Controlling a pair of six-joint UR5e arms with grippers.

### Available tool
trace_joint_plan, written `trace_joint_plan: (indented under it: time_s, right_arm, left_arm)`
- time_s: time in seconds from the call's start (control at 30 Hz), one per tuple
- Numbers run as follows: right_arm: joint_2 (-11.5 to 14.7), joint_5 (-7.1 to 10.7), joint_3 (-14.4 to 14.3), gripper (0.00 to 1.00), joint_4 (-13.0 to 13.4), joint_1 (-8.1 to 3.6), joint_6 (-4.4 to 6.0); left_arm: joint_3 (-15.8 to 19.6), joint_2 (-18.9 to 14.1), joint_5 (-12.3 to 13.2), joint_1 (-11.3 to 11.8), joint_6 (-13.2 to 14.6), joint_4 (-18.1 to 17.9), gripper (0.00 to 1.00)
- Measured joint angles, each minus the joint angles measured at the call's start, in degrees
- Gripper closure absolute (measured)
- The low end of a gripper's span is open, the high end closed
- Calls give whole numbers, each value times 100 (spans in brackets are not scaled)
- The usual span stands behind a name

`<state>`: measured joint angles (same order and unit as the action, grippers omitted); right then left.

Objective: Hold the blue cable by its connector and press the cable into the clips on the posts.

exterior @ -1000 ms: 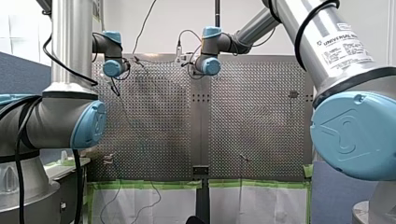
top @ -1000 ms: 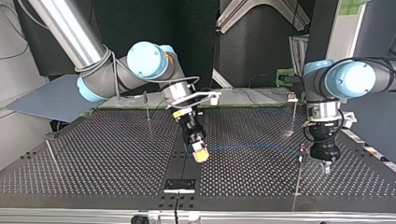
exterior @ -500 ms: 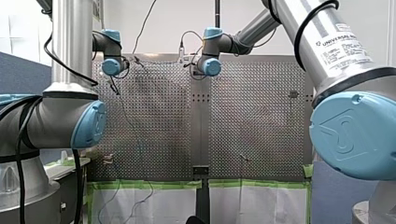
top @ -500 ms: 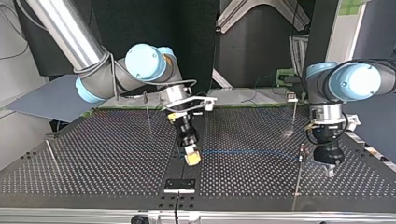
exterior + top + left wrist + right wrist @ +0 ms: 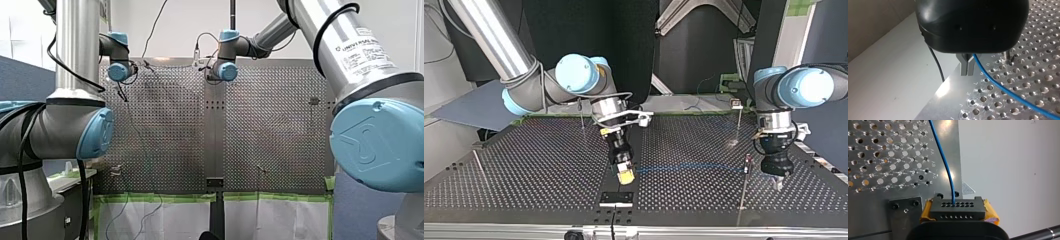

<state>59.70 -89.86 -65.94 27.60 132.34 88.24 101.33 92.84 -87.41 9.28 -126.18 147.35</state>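
My right gripper [image 5: 625,175] hangs low over the table's middle seam. Its yellow pads [image 5: 990,213] are shut on the black connector [image 5: 958,209] of the blue cable [image 5: 944,162]. From there the cable [image 5: 689,167] runs just above the plate toward the top view's right. It passes a thin post [image 5: 744,185] and rises to my left gripper [image 5: 778,184]. The metal fingers [image 5: 964,67] of my left gripper [image 5: 967,68] are shut, and the cable [image 5: 1008,91] leaves from their root. A clip post [image 5: 1007,56] stands just beyond them.
More thin posts stand on the perforated plate [image 5: 524,170]: one behind my right arm [image 5: 581,114], one at the back right [image 5: 739,120], and a leaning one at the left [image 5: 480,169]. A small black bracket [image 5: 616,198] sits at the near edge below the connector.
My right gripper has swung toward the top view's left and nearer its front edge, taking the connector along. My left gripper has shifted slightly right and lower.
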Motion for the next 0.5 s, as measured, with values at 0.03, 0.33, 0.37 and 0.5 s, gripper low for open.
trace_joint_plan:
  time_s: [0.03, 0.33, 0.37, 0.5]
  right_arm:
    - [-25, 2, 33, 100, -17, -7, 17]
    - [-230, 9, 295, 100, -217, -50, 127]
    - [-241, 9, 311, 100, -227, -52, 137]
    - [-263, 17, 361, 100, -252, -66, 159]
  left_arm:
    - [2, 0, 9, 3, -13, -3, 99]
    - [-38, 92, 109, 18, -144, -65, 99]
    - [-46, 129, 127, 20, -156, -82, 99]
    - [-86, 300, 180, 45, -208, -168, 99]
